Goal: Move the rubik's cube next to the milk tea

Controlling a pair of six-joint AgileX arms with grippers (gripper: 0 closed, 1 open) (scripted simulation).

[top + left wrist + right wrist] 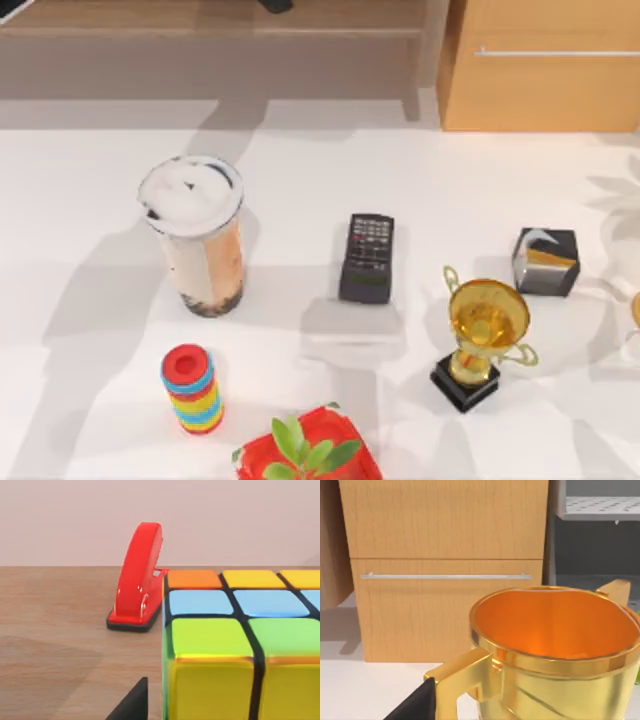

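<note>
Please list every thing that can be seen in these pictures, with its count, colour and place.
milk tea: 1, beige drink, white lid, table's left
ring stack: 1, striped, red top, in front of the milk tea
calculator: 1, black, table's middle
trophy: 1, gold on black base, right of middle
box: 1, black and orange, table's right
plant: 1, green in red pot, front edge
rubik's cube: 1, multicoloured, on a wooden surface
stapler: 1, red, beside the cube
cabinet: 1, wooden, behind the table

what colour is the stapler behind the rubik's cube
Bright red with a black base; the stapler shows best in the left wrist view, beside the rubik's cube.
</note>
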